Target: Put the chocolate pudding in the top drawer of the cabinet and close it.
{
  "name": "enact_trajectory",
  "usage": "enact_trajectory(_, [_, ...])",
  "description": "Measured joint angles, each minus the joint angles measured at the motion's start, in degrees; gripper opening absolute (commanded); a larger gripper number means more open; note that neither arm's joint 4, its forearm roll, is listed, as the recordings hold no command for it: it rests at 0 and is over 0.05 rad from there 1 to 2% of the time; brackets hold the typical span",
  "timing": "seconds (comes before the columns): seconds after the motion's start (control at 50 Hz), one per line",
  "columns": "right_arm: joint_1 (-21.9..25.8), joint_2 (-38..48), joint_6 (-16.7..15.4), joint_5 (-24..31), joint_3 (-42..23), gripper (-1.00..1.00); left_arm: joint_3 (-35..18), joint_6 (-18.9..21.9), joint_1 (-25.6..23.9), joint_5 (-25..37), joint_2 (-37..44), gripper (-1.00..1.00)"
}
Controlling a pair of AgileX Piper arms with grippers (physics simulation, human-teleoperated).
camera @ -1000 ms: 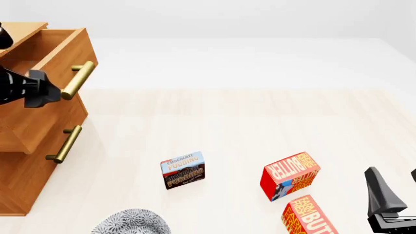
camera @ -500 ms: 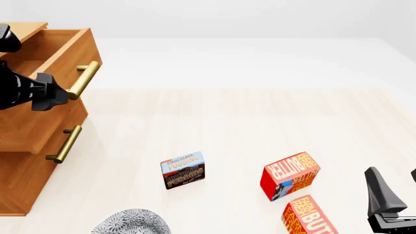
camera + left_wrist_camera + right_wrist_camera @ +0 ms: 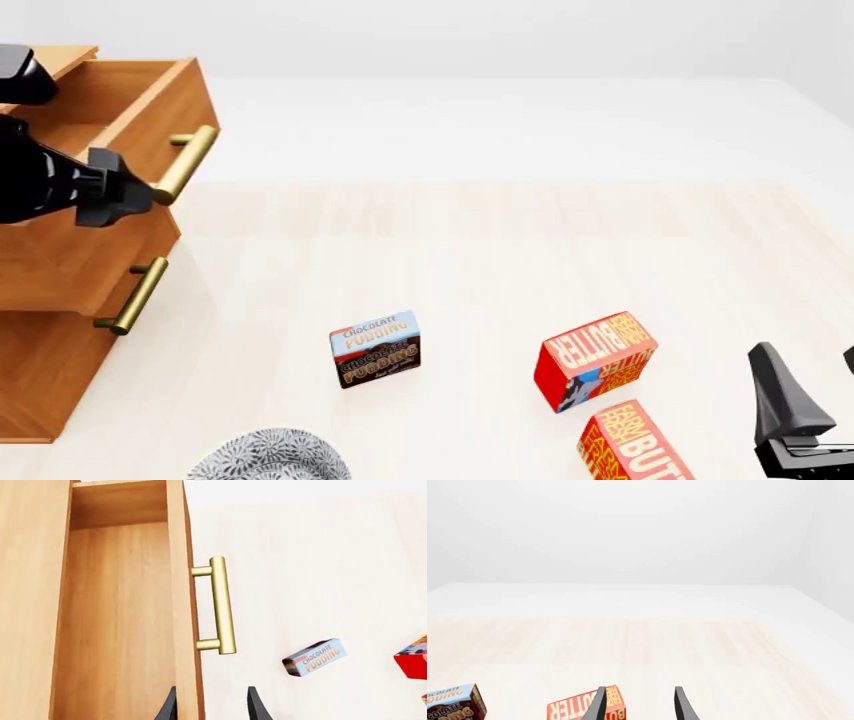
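The chocolate pudding (image 3: 375, 349) lies on the table right of the cabinet (image 3: 54, 330); the left wrist view shows the pudding (image 3: 315, 657) beyond the drawer. The top drawer (image 3: 94, 120) is pulled out, its interior (image 3: 120, 625) bare wood. My left gripper (image 3: 118, 192) sits at the drawer's front, just behind the brass handle (image 3: 187, 165). In the left wrist view the left gripper (image 3: 212, 707) is open, one finger inside the drawer front panel (image 3: 185, 630) and one outside, below the handle (image 3: 222, 605). My right gripper (image 3: 810, 378) stays open at the front right, holding nothing.
Two red-orange butter boxes (image 3: 595, 372) (image 3: 638, 445) lie between the pudding and my right gripper. A grey patterned dish (image 3: 271, 456) sits at the front edge. A lower drawer handle (image 3: 138, 295) juts from the cabinet.
The top drawer has slid further out to the right, and my left gripper moved with it. The right arm and the boxes have not moved.
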Motion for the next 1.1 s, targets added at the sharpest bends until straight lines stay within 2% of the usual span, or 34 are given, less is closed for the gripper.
enact_trajectory(1.1, [0.0,-0.1,0.0,0.1,0.0,1.0,0.4,0.2,-7.3,-0.2,1.0,1.0])
